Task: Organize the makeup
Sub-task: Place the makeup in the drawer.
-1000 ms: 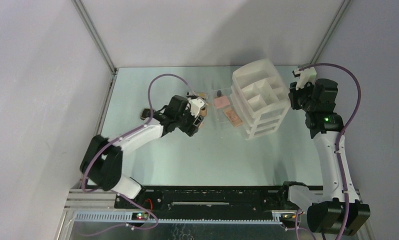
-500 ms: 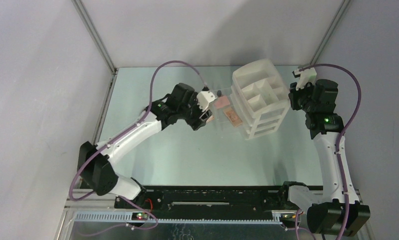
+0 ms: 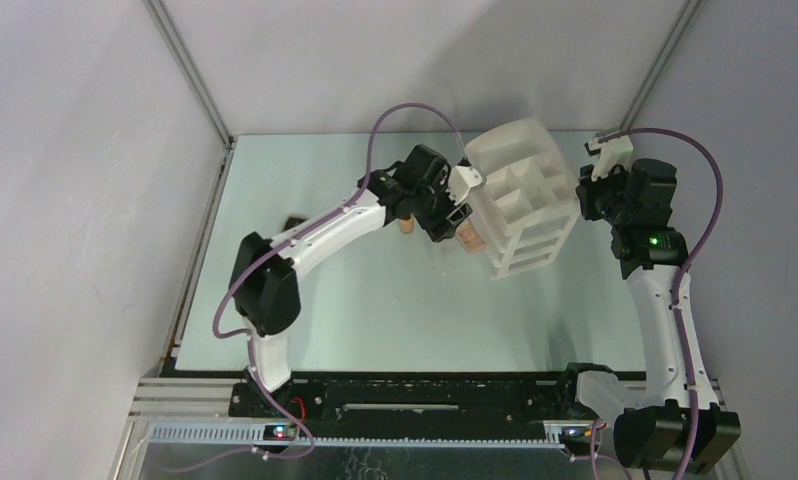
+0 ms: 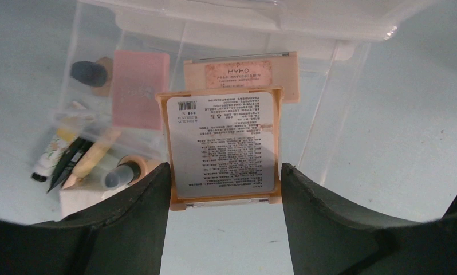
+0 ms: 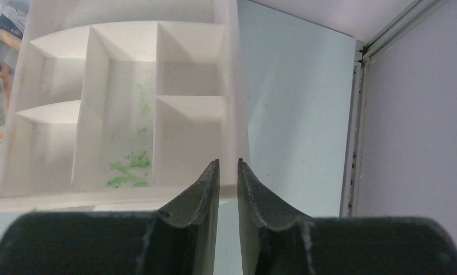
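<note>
My left gripper (image 4: 223, 172) is shut on a flat beige palette (image 4: 223, 146), white label side up. It holds it over the clear pulled-out drawer (image 4: 329, 109) of the white organizer (image 3: 520, 195). In that drawer lie a pink palette (image 4: 139, 86), a beige palette (image 4: 240, 74) and a black-capped bottle (image 4: 91, 73); pencils (image 4: 71, 160) and a white tube (image 4: 57, 146) lie on the table beside it. In the top view the left gripper (image 3: 455, 222) is at the organizer's left side. My right gripper (image 5: 228, 163) is pinched on the organizer's right wall (image 5: 233, 86), also seen in the top view (image 3: 587, 195).
A small beige bottle (image 3: 405, 225) stands on the table below the left arm. A black compact (image 3: 295, 222) lies near the table's left edge. The organizer's top compartments (image 5: 123, 114) hold nothing, one with green stains. A metal frame post (image 5: 355, 126) runs along the right.
My left arm has swung right from the table's middle left, carrying the beige palette, to over the clear drawer. The right arm has not moved.
</note>
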`<state>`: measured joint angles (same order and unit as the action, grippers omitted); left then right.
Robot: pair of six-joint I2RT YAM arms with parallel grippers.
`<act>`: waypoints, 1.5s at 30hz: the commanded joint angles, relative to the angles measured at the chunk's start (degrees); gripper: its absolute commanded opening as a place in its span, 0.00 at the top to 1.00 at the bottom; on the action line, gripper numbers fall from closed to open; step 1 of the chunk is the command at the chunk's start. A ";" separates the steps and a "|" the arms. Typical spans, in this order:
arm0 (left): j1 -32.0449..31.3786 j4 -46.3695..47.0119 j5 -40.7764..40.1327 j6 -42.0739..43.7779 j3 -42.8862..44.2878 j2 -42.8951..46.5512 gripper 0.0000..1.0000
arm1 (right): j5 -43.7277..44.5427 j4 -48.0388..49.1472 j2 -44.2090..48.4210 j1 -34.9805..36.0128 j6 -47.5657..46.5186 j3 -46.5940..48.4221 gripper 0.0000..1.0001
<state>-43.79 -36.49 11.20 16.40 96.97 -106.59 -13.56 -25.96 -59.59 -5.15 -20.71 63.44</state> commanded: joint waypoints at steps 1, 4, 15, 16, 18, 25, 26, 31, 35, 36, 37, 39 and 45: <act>-0.69 -0.39 2.16 -2.06 4.54 -2.48 0.53 | -0.50 0.64 1.23 0.14 -0.33 0.11 0.75; -0.74 0.99 2.44 -2.87 4.29 -3.76 0.52 | -0.66 0.56 1.35 0.14 -0.32 0.11 0.75; -1.03 6.20 3.15 -5.80 3.99 -8.39 0.49 | -0.68 0.38 1.15 0.14 -0.53 0.08 0.75; -1.08 6.58 3.37 -5.97 3.96 -8.74 0.49 | -0.68 0.31 1.19 0.14 -0.51 0.10 0.75; -1.12 7.51 3.45 -6.37 3.95 -9.38 0.49 | -0.72 0.32 1.15 0.14 -0.47 0.11 0.75; -1.04 10.00 5.27 -5.99 2.44 -7.74 0.30 | -0.98 0.09 1.08 -0.21 -0.45 0.06 0.75; -1.08 10.62 5.43 -5.76 1.31 -6.57 0.11 | -1.07 0.12 1.06 -0.28 -0.43 0.06 0.75; -0.87 13.23 5.65 -3.67 -5.58 2.24 0.00 | -1.29 0.05 0.99 -0.30 -0.46 0.05 0.75; -0.28 13.49 6.26 -1.24 -11.33 10.07 0.00 | -1.38 0.03 0.97 -0.30 -0.52 0.10 0.75; -0.07 13.34 6.24 -0.40 -13.06 12.16 0.00 | -1.38 0.03 1.01 -0.30 -0.51 0.11 0.75; 0.22 13.29 6.10 0.34 -14.81 14.39 0.00 | -1.45 0.03 1.05 -0.30 -0.48 0.09 0.75; 1.18 13.29 5.29 1.59 -19.50 18.86 0.00 | -1.46 0.03 1.06 -0.30 -0.56 0.10 0.75; 8.18 11.93 -4.44 2.32 -29.34 28.68 0.00 | -1.57 -0.06 1.05 -0.28 -0.62 0.10 0.75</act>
<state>-40.58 -24.12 13.76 17.04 72.99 -82.02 -14.33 -26.02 -59.48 -5.23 -20.73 63.44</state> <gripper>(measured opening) 0.996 0.254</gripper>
